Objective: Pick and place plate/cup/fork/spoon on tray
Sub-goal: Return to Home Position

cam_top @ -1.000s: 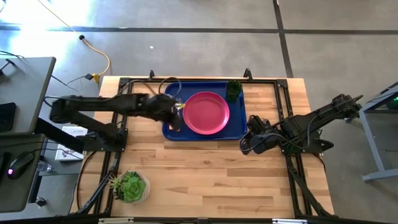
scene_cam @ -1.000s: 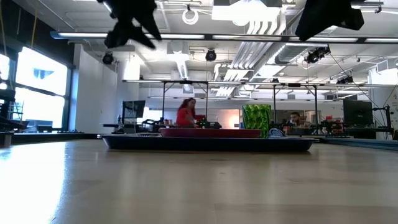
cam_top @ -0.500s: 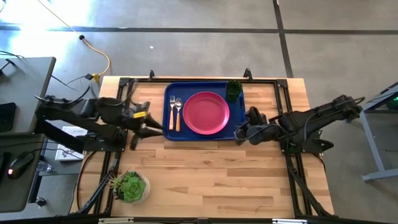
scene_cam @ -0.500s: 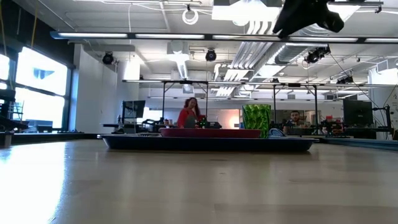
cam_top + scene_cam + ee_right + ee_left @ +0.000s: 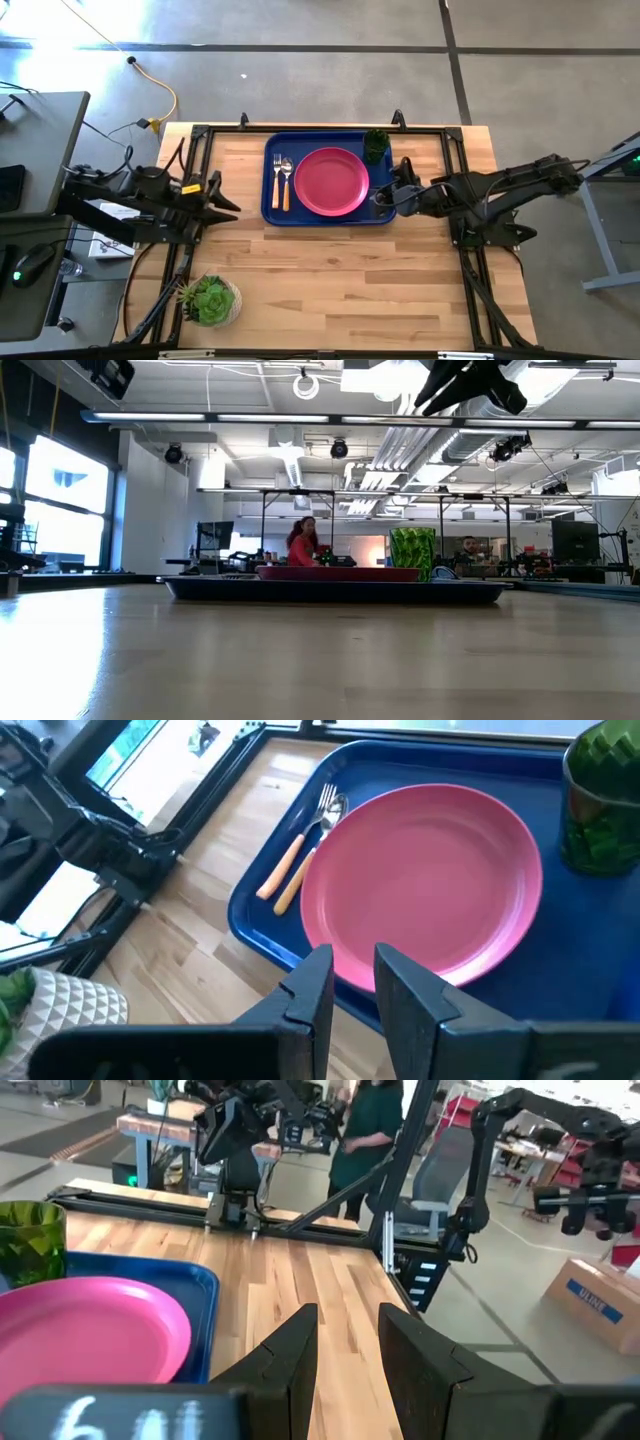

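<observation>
While left end effector [image 5: 222, 197] moves narrow off-tray, right end effector [image 5: 381, 199], narrow, overhangs tray [image 5: 272, 212].

Bright overhead ceiling lights [image 5: 300, 418]; window [image 5: 60, 500] glare far left blows out floor [image 5: 60, 20]. Near bench [image 5: 300, 660] blurry in low view; shadows soft.

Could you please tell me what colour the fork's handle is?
Orange-tan; the fork shows best in the right wrist view.
</observation>
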Tool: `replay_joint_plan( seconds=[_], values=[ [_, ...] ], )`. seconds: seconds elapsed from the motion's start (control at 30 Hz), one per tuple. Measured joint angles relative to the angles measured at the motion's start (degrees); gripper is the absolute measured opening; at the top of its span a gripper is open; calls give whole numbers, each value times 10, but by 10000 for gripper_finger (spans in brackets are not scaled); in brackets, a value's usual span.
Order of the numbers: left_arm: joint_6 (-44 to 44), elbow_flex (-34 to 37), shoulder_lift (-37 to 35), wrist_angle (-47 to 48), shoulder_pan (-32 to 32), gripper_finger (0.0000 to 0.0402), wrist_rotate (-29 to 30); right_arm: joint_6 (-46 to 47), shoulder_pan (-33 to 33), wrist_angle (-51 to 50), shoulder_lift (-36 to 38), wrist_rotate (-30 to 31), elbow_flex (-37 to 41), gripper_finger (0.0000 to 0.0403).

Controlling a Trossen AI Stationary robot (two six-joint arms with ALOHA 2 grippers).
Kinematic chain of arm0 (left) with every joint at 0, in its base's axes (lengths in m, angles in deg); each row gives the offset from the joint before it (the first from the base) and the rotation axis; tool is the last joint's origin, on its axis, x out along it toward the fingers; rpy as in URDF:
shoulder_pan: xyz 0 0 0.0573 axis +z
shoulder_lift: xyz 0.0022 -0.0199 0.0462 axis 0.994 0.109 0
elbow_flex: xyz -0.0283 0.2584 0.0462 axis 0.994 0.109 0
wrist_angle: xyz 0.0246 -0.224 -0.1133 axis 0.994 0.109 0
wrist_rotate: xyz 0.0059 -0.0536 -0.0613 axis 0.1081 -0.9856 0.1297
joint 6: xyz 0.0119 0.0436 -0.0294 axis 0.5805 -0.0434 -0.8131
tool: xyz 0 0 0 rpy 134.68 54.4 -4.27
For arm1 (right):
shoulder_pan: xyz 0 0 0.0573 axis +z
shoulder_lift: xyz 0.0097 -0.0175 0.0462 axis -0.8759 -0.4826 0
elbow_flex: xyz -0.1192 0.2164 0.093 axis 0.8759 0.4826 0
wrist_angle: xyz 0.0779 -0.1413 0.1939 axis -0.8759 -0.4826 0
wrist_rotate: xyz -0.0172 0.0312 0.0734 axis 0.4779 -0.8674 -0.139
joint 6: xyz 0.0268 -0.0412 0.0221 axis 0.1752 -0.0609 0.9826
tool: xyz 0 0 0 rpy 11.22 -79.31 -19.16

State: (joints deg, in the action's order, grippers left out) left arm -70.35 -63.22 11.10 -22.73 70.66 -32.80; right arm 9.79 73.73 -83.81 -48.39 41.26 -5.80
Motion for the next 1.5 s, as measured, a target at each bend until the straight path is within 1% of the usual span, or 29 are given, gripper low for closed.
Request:
replay_joint_plan(
  seconds=[0.27, 0.47, 0.8, 1.0, 1.2, 1.4, 1.5],
  values=[
    [-2, 93, -93, -33, 0, 97, 0, 4, -14, 7, 0, 0, 0, 66],
    [-6, 142, -146, -46, 0, 97, 0, 1, -14, 23, 0, 0, 0, 66],
    [-6, 210, -211, -65, 0, 97, 0, -10, -14, 28, 0, 0, 0, 66],
    [-13, 239, -209, -62, 0, 97, -5, -43, -14, 29, 8, -2, 0, 66],
    [-26, 254, -209, -68, 0, 97, -6, -97, -14, 29, 57, -3, 0, 66],
    [-60, 280, -209, -106, 0, 97, -5, -203, -15, 23, 139, 4, 0, 66],
    [-74, 285, -209, -106, 0, 97, 13, -258, -15, 8, 186, 6, 0, 66]
  ],
)
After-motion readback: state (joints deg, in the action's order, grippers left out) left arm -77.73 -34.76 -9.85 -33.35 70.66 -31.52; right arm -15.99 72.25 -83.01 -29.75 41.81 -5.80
